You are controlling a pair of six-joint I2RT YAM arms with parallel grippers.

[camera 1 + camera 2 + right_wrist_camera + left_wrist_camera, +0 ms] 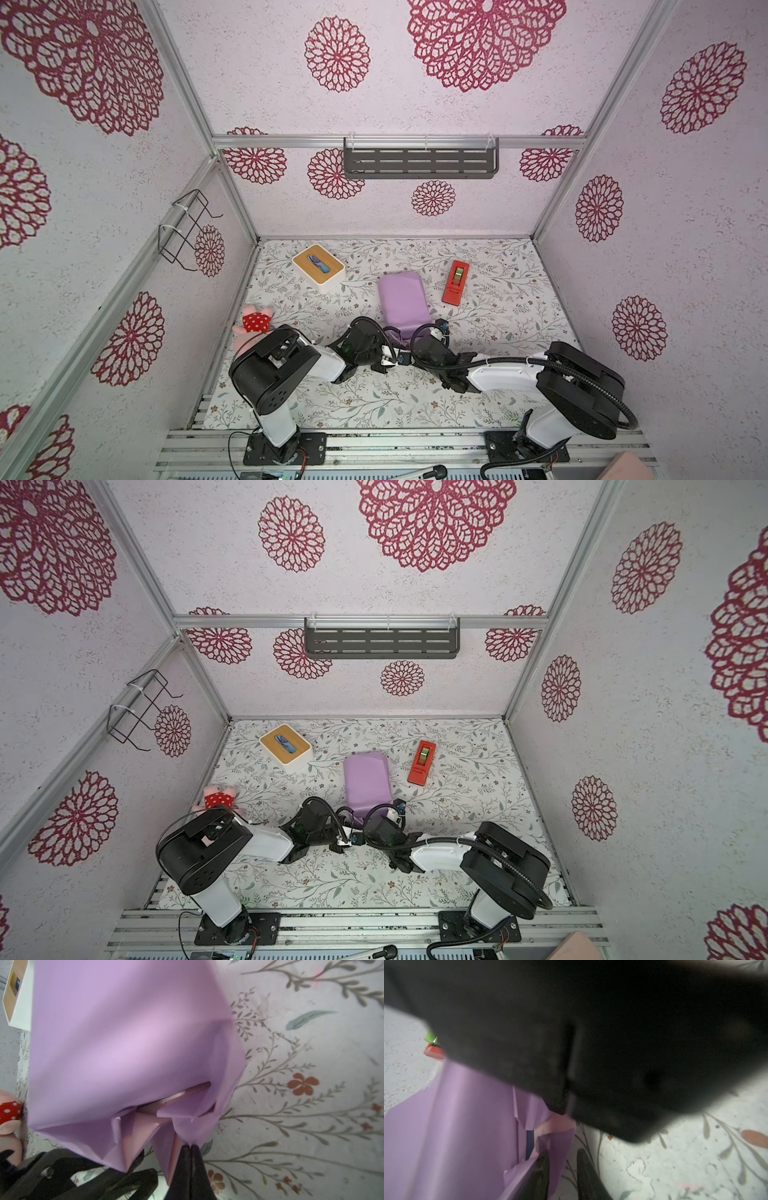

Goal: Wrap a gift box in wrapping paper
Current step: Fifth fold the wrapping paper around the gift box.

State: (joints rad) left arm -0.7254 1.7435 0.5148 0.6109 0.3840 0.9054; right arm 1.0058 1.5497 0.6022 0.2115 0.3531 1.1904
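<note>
While right gripper (190,1147) clamps shut on wrapping paper (403,299) flap tip, left gripper (562,1152) jaws, narrowly parted, straddle neighbouring flap, likely to close gift box (530,1142) end.

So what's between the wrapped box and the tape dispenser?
Nothing but bare table covering between wrapping paper and tape dispenser, in both top views.

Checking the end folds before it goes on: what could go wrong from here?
1. The right gripper is shut on a thin flap tip of the wrapping paper; a hard pull might tear it.
2. The end folds gape, with a sliver of the gift box showing; if let go, they may spring open. The tape dispenser lies apart from it.
</note>
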